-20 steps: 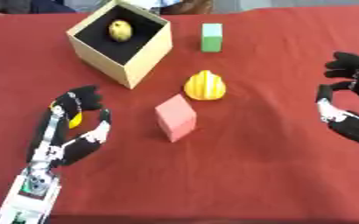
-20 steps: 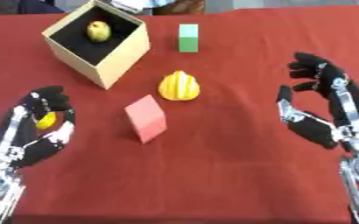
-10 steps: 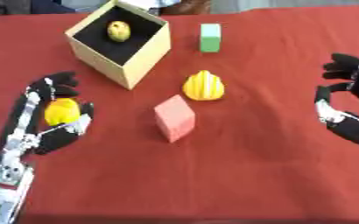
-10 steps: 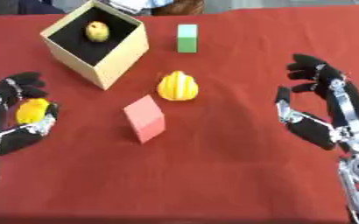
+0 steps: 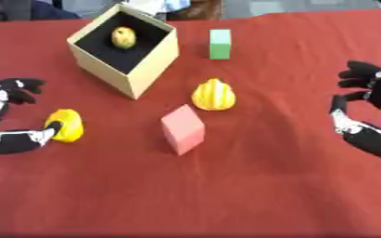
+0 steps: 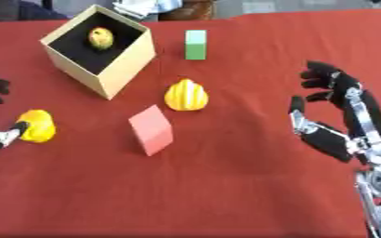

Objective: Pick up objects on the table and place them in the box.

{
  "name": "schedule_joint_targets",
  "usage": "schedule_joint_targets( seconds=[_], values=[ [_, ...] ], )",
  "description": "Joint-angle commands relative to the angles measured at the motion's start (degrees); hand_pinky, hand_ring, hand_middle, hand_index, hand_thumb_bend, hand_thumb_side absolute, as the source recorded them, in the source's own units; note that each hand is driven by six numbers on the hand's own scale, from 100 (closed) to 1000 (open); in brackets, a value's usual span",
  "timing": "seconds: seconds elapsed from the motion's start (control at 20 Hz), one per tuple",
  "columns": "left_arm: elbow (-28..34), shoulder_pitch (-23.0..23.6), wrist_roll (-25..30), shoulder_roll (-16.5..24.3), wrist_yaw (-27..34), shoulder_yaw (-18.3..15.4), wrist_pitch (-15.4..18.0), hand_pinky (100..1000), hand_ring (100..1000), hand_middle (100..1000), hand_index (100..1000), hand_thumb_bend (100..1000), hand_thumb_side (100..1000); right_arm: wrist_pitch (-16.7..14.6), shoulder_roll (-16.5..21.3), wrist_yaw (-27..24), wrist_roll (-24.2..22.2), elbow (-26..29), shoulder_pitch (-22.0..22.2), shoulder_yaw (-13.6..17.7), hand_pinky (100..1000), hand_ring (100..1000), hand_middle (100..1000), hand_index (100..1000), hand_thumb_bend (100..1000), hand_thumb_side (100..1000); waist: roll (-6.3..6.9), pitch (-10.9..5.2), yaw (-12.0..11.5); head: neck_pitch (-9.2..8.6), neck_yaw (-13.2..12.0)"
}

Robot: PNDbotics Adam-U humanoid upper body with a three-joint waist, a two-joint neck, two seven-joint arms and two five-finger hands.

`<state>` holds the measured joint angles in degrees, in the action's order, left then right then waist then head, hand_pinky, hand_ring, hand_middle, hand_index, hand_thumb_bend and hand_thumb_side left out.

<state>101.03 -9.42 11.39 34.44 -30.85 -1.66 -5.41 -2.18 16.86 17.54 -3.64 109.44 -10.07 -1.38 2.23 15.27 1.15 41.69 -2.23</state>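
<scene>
An open tan box (image 5: 154, 65) stands at the back left with a yellow-green fruit (image 5: 124, 37) inside it. On the red cloth lie a green block (image 5: 220, 44), a yellow striped toy croissant, a pink block (image 5: 183, 128) and a small yellow fruit (image 5: 67, 124). My left hand (image 5: 8, 139) is at the left edge. Its thumb tip hovers above the small yellow fruit, while its fingers (image 5: 15, 87) stand spread well away from it. My right hand (image 6: 336, 139) hovers open at the right side, holding nothing.
The red cloth (image 5: 251, 186) runs bare across the front and between the pink block and my right hand. Some items and a dark shape show beyond the table's far edge.
My left hand has drawn back to the left and its fingers have moved away from the small yellow fruit, which stays in about the same spot. The right hand has barely moved.
</scene>
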Motion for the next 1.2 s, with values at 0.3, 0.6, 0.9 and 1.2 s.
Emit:
schedule_joint_targets(
  seconds=[0.3, 0.6, 0.9, 1.2],
  values=[
    [-3.2, -3.0, 6.9, 4.1, -3.2, 0.8, 1.1, 767, 713, 727, 865, 500, 100, 0.0, 0.9, -0.1, 0.1, 0.4, -0.3, 0.5, 669, 768, 745, 880, 100, 100, 0.76, -1.31, 0.3, -0.82, 0.1],
    [-7.9, -5.5, 8.5, 3.8, -4.3, 2.0, 1.4, 763, 713, 741, 868, 502, 100, -0.1, 0.8, -0.2, 0.0, 0.3, -0.3, 0.4, 669, 768, 745, 880, 100, 100, 0.71, -1.40, 0.4, -0.71, 0.2],
    [-12.1, -7.7, 8.7, 2.7, -4.9, 3.5, 2.0, 726, 652, 683, 837, 460, 100, 0.0, 0.7, -0.2, 0.0, 0.3, -0.2, 0.3, 669, 768, 745, 880, 100, 100, 0.61, -1.40, 0.5, -0.83, 0.1],
    [-14.1, -8.9, 8.6, 2.2, -4.4, 5.0, 2.8, 624, 505, 514, 694, 300, 100, 0.0, 0.6, -0.3, 0.0, 0.2, -0.2, 0.3, 669, 767, 745, 880, 100, 100, 0.61, -1.34, 0.7, -0.80, 0.1]
  ],
)
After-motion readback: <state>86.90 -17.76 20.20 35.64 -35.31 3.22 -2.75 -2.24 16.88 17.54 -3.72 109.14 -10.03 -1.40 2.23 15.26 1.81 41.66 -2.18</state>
